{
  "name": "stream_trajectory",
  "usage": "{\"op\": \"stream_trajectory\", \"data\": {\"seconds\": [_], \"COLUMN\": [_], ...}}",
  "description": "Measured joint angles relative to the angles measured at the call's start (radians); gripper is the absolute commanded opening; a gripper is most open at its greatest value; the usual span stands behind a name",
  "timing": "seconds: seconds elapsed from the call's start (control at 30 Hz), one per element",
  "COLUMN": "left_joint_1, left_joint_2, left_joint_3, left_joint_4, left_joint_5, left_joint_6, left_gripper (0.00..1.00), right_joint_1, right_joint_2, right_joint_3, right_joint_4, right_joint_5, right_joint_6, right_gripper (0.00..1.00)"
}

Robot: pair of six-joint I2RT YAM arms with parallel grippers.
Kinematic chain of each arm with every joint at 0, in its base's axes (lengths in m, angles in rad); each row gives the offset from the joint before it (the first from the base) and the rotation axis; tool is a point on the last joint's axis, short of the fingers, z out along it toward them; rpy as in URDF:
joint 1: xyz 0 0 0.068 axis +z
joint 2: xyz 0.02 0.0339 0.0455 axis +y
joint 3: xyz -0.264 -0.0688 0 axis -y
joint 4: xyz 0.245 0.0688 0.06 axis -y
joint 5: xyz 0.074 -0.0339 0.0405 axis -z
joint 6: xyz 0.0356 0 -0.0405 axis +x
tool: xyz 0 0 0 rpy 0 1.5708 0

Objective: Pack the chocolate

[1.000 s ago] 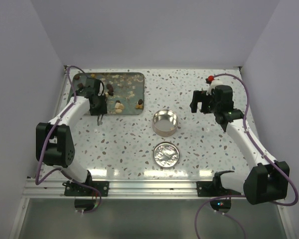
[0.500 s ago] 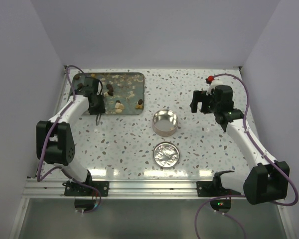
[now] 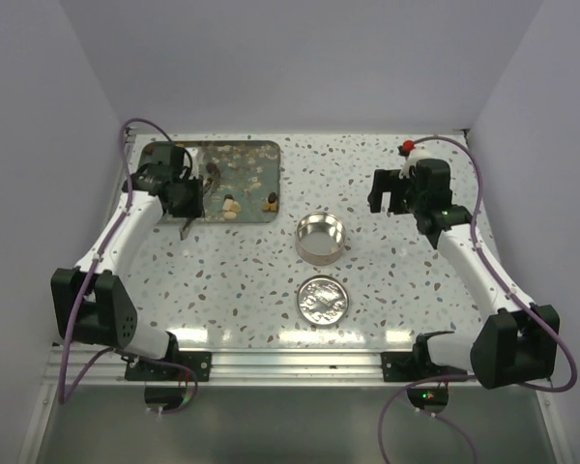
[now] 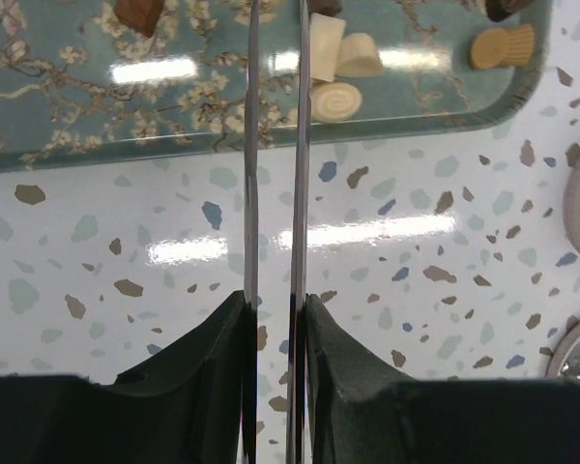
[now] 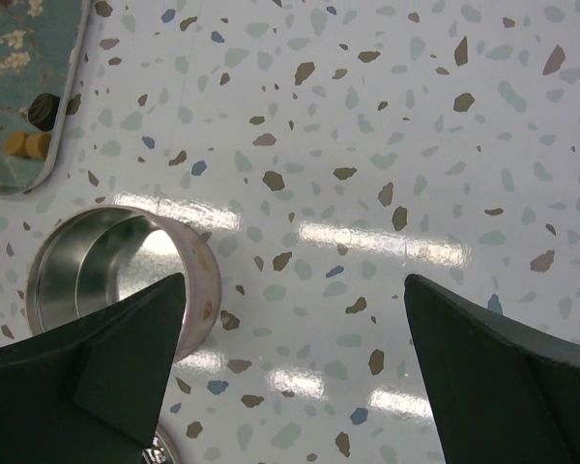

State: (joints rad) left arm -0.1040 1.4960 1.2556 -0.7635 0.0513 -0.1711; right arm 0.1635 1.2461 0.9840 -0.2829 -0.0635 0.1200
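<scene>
While the chocolate [image 3: 230,206] lies where it did a second ago, scattered on the flowered tray [image 3: 261,151] at the far left of the desk [image 3: 242,280], the left arm [image 3: 126,232] has swung its elbow outward and drawn its wrist toward the tray's left end. In the left wrist view the pale lumps [image 4: 335,100] sit just right of the left fingers [image 4: 249,193], apart from them, and a dark lump lies to their left. The tall pale lump has its long axis running toward the tray's far side; the tan cup [image 4: 503,43] (on its side) has its axis across the tray. Those fingers stand close with only a slit between them. Their tips run off the picture's top edge, so I cannot tell whether they pinch anything. The right fingers [image 5: 106,377] are spread wide with nothing between them, above the desk beside the open tin [image 5: 116,256], well apart from the tray.
</scene>
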Motion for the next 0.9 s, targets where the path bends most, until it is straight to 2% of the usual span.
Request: {"op": "stream_trajectory", "data": {"seconds": [0.13, 0.4, 0.5, 0.67, 0.8, 0.9], "left_joint_1": [-0.085, -0.505, -0.605, -0.644, -0.645, -0.66], "left_joint_2": [-0.058, -0.051, -0.021, 0.018, 0.035, 0.036], "left_joint_3": [0.001, 0.083, 0.126, 0.142, 0.142, 0.142], "left_joint_4": [-0.015, -0.002, 0.008, 0.011, -0.006, -0.01], "left_joint_5": [0.013, 0.031, 0.03, 0.018, -0.004, -0.009], "left_joint_6": [0.006, -0.066, -0.09, -0.109, -0.122, -0.126], "left_gripper": [0.28, 0.27, 0.27, 0.29, 0.38, 0.41], "right_joint_1": [0.0, 0.0, 0.0, 0.0, 0.0, 0.0], "right_joint_2": [0.031, 0.057, 0.057, 0.054, 0.042, 0.031], "right_joint_3": [0.026, 0.069, 0.071, 0.071, 0.071, 0.07], "right_joint_4": [0.006, 0.006, 0.006, 0.005, 0.005, 0.006], "right_joint_5": [-0.002, 0.001, 0.002, 0.002, 0.014, 0.02], "right_joint_6": [0.0, 0.0, 0.0, 0.0, 0.0, 0.0], "right_gripper": [0.99, 0.98, 0.98, 0.99, 0.99, 0.98]}}
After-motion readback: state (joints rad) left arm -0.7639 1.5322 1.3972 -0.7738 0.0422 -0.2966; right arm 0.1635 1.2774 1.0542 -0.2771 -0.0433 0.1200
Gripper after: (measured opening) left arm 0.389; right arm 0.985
